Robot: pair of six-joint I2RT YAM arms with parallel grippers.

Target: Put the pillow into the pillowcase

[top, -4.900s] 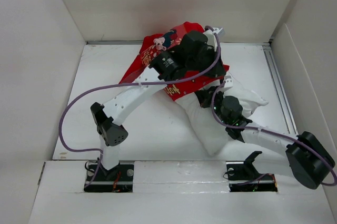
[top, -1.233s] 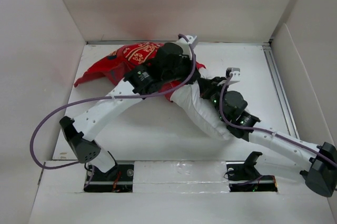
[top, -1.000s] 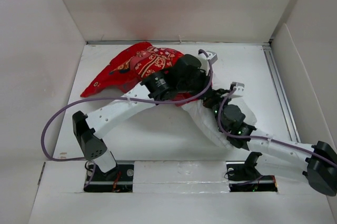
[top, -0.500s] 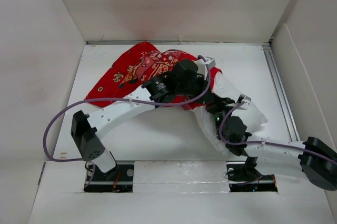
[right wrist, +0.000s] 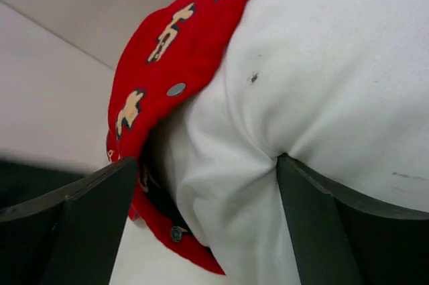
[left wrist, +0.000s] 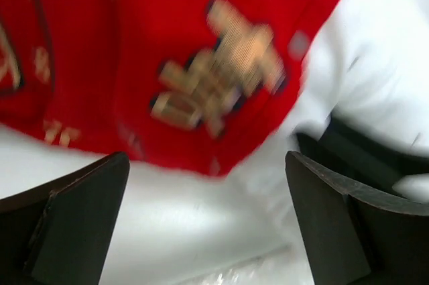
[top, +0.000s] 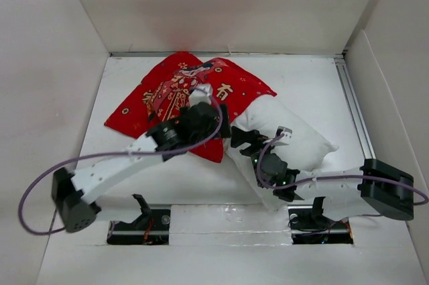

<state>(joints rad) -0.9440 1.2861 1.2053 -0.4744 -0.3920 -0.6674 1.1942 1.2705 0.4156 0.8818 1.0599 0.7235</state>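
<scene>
Covering pillow [top: 295, 134] end, pillowcase [top: 174, 94] hem lies beside spread left tool [left wrist: 204, 161], right tool [right wrist: 206, 161]

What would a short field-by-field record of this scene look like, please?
pillowcase: red, spread out, printed side up
pillow: white, one end inside the pillowcase mouth, most of it outside
left gripper: open, over the pillowcase edge
right gripper: open, straddling the pillow
task: not finished
</scene>
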